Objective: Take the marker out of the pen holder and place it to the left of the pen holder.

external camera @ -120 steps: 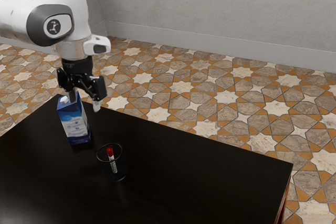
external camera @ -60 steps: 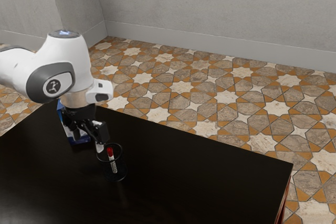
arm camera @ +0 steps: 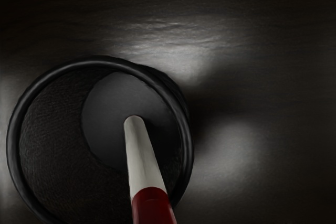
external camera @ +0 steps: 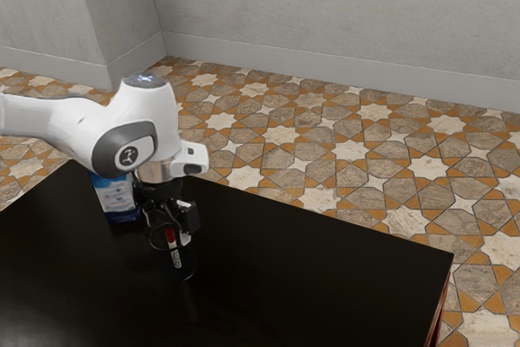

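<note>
The gripper (external camera: 169, 230) is over the pen holder's mouth, its fingers apart and open, one on each side of the marker's red cap. The marker (external camera: 175, 258), white with a red cap, stands leaning inside the black round pen holder (external camera: 188, 269). In the wrist view the marker (arm camera: 143, 161) rises from the floor of the pen holder (arm camera: 186, 142) toward the hand, its red end nearest. Part of the holder's rim is hidden behind the fingers in the exterior view.
A blue and white carton (external camera: 119, 201) stands behind the hand, toward the exterior view's left, partly hidden by the arm. The dark table (external camera: 325, 274) extends to the exterior view's right, its far edge beyond the holder.
My hand has come down and toward the exterior view's right, from above the carton to the pen holder's mouth. Marker, holder and carton stay where they were.
</note>
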Controlling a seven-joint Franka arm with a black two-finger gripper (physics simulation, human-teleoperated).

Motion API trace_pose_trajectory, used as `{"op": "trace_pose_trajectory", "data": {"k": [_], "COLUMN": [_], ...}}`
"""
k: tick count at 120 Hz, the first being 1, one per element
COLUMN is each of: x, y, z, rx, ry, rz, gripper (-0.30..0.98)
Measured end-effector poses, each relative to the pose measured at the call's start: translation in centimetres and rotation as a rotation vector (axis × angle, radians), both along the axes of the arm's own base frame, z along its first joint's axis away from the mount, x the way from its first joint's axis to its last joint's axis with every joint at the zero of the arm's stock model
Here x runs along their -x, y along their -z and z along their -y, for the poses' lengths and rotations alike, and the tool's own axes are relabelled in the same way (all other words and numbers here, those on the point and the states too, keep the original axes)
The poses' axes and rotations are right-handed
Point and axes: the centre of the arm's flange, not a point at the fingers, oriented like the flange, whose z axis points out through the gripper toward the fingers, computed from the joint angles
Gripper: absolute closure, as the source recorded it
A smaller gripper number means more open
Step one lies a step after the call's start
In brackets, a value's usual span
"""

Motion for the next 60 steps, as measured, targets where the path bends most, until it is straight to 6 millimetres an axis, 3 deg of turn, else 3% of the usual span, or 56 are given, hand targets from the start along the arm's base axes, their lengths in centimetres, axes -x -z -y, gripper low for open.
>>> {"op": "trace_pose_trajectory", "data": {"k": [11, 36, 60], "x": [-0.3, -0.2, -0.2], "y": [1.2, 1.6, 1.6], "z": [-0.3, -0.3, -0.3], "rx": [-0.004, -0.008, -0.008], "ry": [-0.002, 0.005, 0.004], "rz": [-0.011, -0.012, -0.013], "gripper": [0.0, 0.01, 0.37]}}
